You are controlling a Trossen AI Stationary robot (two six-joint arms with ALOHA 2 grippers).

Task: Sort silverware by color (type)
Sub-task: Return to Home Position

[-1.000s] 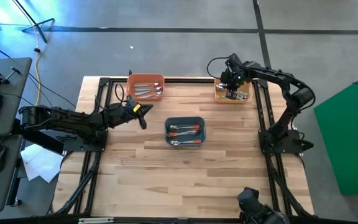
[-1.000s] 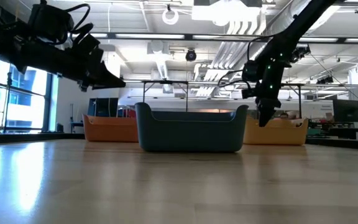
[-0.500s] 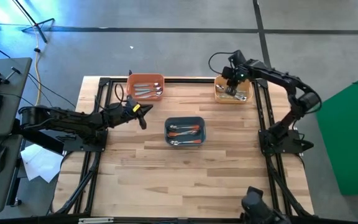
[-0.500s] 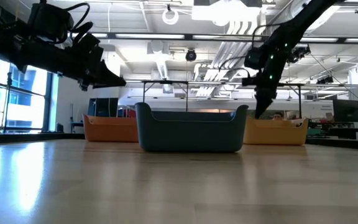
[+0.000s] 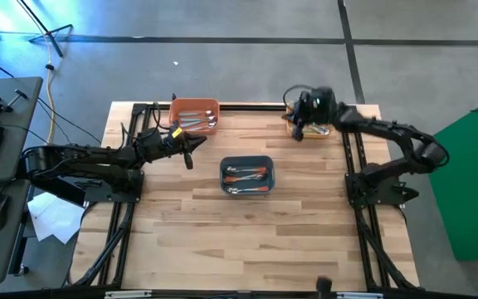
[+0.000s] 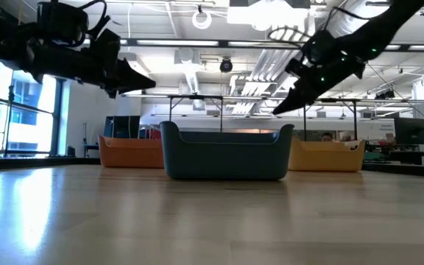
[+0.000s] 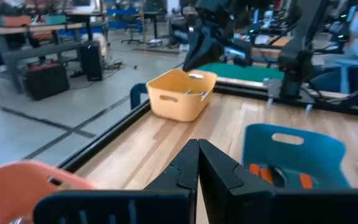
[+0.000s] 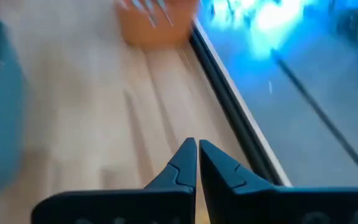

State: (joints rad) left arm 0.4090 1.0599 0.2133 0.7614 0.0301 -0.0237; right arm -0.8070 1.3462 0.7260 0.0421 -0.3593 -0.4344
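Three bins stand on the counter. The middle bin sits near the centre, with spoons lying in it. The back-left bin is behind it at the far edge, on the left arm's side, and holds other spoons. The back-right bin is at the far edge on the right arm's side. The left tool hangs between the back-left and middle bins. The right tool hangs above the back-right bin's inner edge.
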